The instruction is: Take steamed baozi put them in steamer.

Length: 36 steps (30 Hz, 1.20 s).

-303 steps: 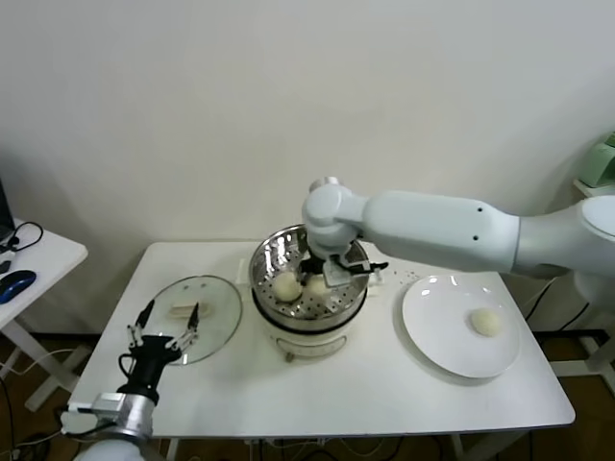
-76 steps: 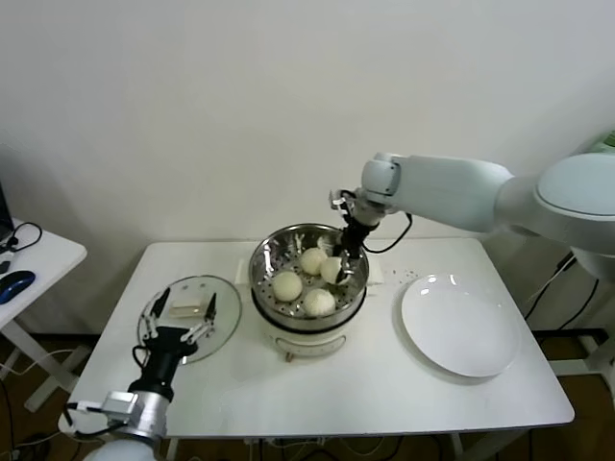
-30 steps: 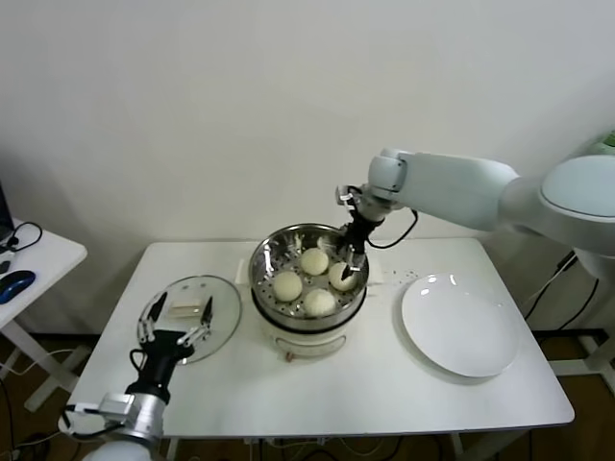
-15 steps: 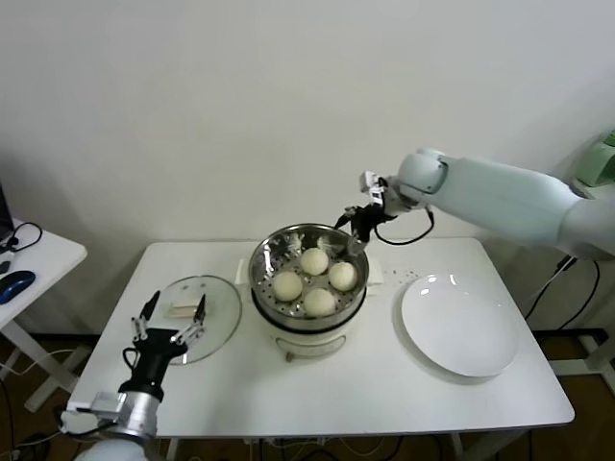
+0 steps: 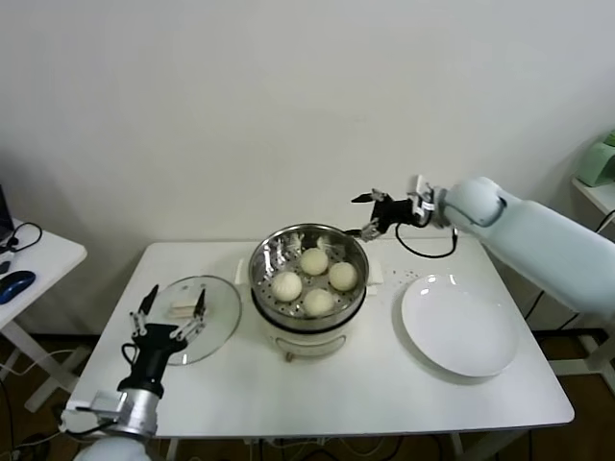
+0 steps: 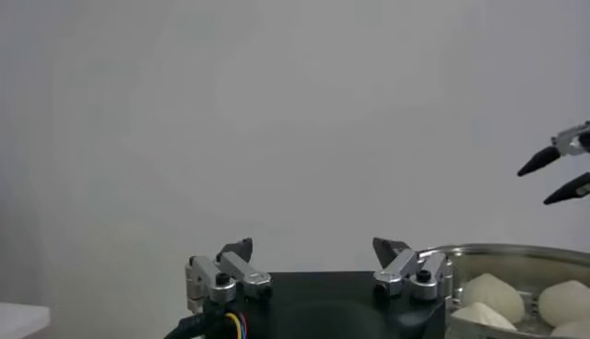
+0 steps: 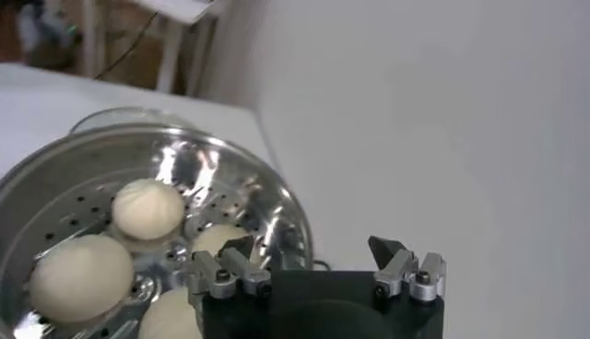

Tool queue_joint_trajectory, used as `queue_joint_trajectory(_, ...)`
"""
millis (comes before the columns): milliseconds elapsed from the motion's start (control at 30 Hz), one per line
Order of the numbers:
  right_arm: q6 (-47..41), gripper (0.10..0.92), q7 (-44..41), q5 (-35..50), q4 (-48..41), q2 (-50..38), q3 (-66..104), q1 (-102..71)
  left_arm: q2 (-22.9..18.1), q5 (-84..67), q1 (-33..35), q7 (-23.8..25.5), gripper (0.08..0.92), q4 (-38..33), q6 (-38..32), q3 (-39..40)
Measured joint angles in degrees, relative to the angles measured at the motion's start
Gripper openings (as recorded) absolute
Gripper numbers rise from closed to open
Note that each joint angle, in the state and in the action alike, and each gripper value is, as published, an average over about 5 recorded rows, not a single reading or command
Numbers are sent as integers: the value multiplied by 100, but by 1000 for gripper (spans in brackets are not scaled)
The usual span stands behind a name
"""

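Well, all four baozi sit in the steamer at the middle of the bench and the plate is bare, so I judge the loading done and what's left is a clean retreat: I'd draw my right hand up and away without clipping the rim. That hand hangs empty, fingers apart, just beyond the steamer's far right edge on a near-level forearm. My left hand idles open over the glass lid.

The right gripper is held out leftward, fingers spread; the left gripper is held up, fingers apart.
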Motion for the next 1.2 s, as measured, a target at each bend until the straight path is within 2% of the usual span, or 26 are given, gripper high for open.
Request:
queue_joint_trajectory(267, 340, 823, 891, -390, 783, -316, 2262, -2161, -23, 54, 26, 49, 823, -28, -50, -51)
queue_joint_trajectory(500, 752, 823, 1521, -813, 1442, -73, 4220, -4168, -80, 102, 81, 64, 823, -51, -48, -41)
queue_joint_trajectory(867, 1339, 823, 1919, -1706, 2387, 1516, 6596, -6858, -193, 39, 132, 167, 823, 4, -44, -133)
queue_joint_trajectory(1033, 1578, 823, 2015, -2043, 2613, 2346, 7163, -7753, -224, 8, 124, 241, 823, 17, -30, -204)
queue_joint_trajectory(1200, 1804, 823, 2150, -2164, 2804, 2814, 7435, -8484, -236, -1, 116, 333, 823, 53, -22, -286)
